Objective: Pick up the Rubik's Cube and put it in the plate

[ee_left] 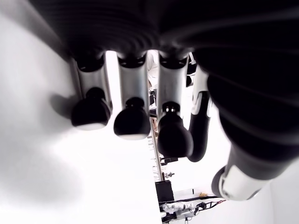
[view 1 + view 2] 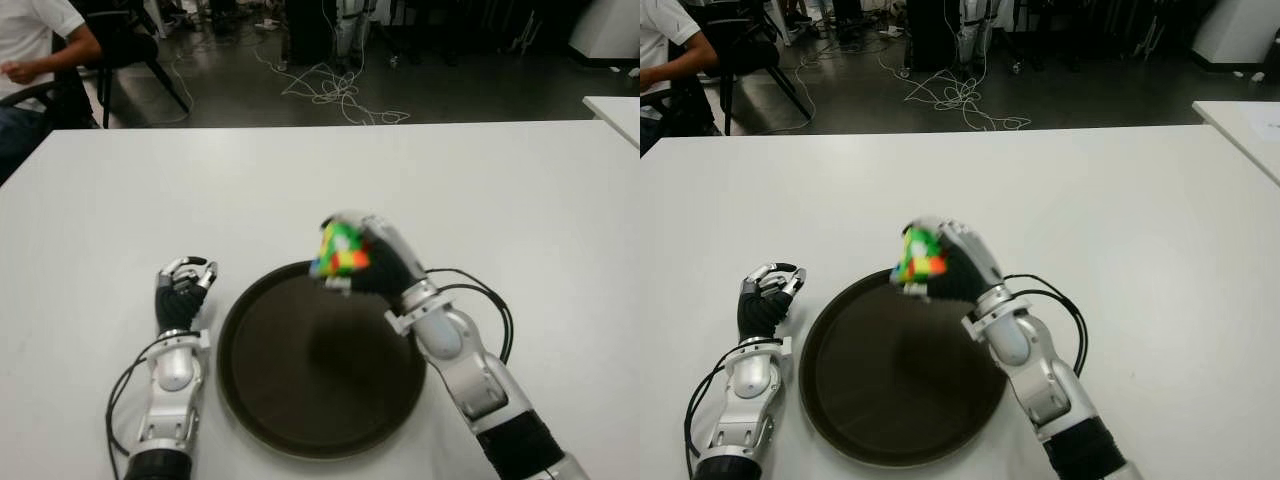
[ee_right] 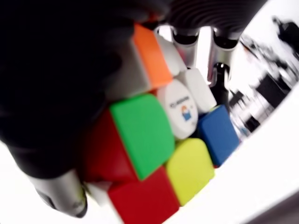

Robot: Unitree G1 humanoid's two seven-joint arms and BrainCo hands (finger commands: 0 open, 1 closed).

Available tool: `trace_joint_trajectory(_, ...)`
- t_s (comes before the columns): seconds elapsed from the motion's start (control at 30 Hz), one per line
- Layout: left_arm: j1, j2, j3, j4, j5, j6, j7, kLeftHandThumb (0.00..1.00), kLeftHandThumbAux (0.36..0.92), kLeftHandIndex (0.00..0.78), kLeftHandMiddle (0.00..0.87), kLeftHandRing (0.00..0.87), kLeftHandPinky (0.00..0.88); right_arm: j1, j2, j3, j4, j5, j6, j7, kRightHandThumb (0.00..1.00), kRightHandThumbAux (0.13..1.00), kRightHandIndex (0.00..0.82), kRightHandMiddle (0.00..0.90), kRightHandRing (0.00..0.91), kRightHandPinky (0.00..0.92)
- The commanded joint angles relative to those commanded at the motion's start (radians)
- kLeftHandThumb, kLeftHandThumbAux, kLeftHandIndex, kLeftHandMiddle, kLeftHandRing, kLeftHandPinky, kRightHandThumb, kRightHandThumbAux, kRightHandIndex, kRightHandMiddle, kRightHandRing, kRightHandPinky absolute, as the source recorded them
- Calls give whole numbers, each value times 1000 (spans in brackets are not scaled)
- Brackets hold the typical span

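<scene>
My right hand is shut on the Rubik's Cube, a small multicoloured cube, and holds it in the air over the far right edge of the plate. The plate is dark, round and shallow, and sits on the white table in front of me. In the right wrist view the cube fills the palm, with green, red, yellow, blue and orange tiles showing. My left hand shows to the left of the plate, its fingers curled and holding nothing.
A second white table's corner shows at the far right. Beyond the table's far edge are cables on the floor and a seated person at the far left.
</scene>
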Motion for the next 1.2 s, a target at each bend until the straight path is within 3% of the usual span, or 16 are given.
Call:
trace_joint_trajectory(0.23,-3,-7,7,12,-8,-20,5,716,699,445,815,827,822,-34,-38,76,-7,-124,92,96,0,872,674,807,827,814)
trace_joint_trajectory(0.53,-9,-12,17,32,-10,-35,9,716,699,445,815,828,825,-46,-43,107,-12,-176,132,114,0,910,678,821,833,813)
trace_joint_trajectory(0.93,-11,-6,20,47,-13,-52,-14,715,699,445,818,823,813,-41,-28,123,-17,-164,174,142,0,931,685,818,825,798)
trace_joint_trajectory(1.2,-9,-4,19,42,-8,-43,-19,714,700,445,817,820,810,-40,-30,137,-18,-168,178,171,0,948,631,817,816,788)
